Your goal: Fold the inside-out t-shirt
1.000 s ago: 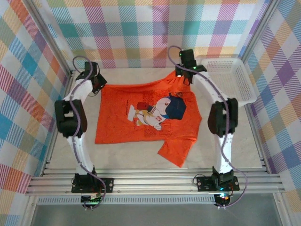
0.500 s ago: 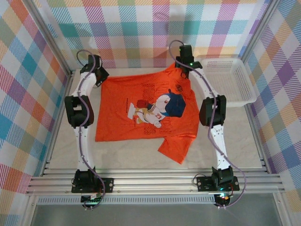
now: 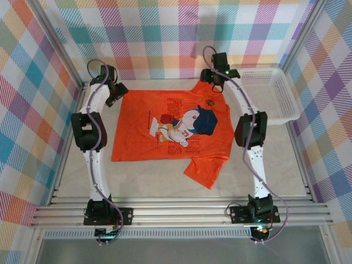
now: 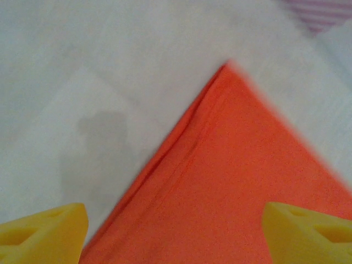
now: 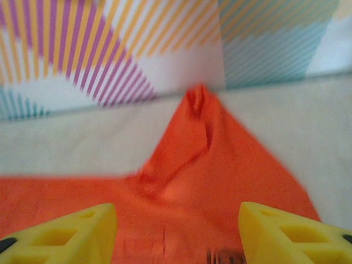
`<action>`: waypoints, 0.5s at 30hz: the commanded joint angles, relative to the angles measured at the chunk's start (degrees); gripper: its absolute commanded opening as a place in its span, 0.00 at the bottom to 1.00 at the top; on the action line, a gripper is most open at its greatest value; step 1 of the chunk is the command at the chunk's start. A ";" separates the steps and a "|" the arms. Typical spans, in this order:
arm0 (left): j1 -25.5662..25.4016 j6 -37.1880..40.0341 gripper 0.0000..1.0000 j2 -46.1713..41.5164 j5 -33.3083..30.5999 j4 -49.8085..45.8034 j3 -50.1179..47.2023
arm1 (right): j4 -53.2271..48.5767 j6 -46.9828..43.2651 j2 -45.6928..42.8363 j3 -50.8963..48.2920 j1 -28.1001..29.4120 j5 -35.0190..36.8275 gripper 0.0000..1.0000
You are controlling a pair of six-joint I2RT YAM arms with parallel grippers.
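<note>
While left gripper and right gripper gape empty over far corners of the shirt, flattening seems done; folding needs fresh grips.

Top cam: fixed high, behind the arm bases. It looks down and fwd over the whole table from far off.

Left wrist cam: sits behind the left gripper, looks fwd btwn its fingers, v. close to the tabletop. A t-shirt corner lies just ahead of the tips.

Right wrist cam: same mount on the right gripper, low, facing the back wall.

Shared w/ top cam: the t-shirt corner ahead of each gripper.
</note>
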 commanded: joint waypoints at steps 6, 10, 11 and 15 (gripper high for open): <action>-1.60 -4.85 0.75 -32.11 10.86 9.98 -43.52 | 7.96 5.77 -29.12 -47.55 2.97 -14.94 0.61; -2.30 -5.23 0.75 -33.09 15.90 14.58 -53.15 | 10.96 8.70 -32.30 -59.60 2.78 -14.61 0.60; -2.31 -4.88 0.74 -32.39 16.01 14.86 -54.26 | 11.84 9.24 -32.93 -62.01 2.65 -14.20 0.61; -2.14 -3.12 0.72 -28.47 12.99 13.32 -55.09 | 12.81 11.94 -35.00 -69.11 1.18 -10.68 0.61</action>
